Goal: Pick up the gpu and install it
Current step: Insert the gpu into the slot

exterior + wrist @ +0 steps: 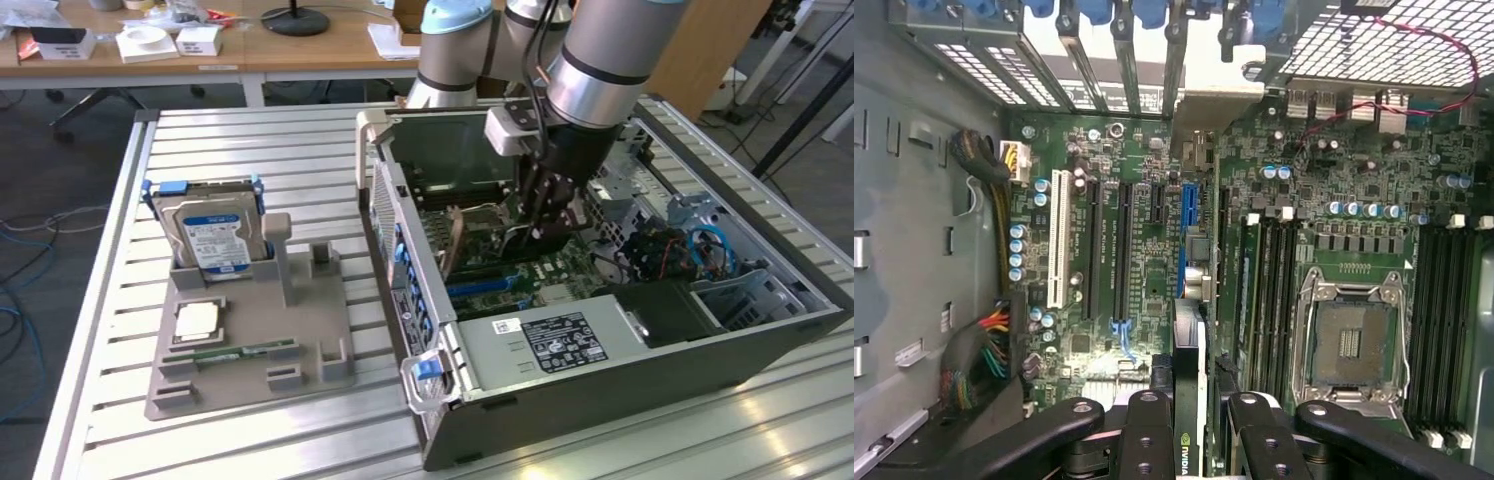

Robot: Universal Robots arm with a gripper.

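gpu (1189,445) gripped edge-on in claw (1196,405), inside the open PC case (601,385), hanging just above the motherboard (1354,200). Best done by keeping the card upright, squaring its edge to the slot, then pressing down evenly.

Seen edge-on in the grip of the black metal gripper (1196,405), the thin dark gpu card (1187,445) is cut off by the frame's edge. Inside the open grey tower computer case (667,375), the exterior view hides the fingertips.
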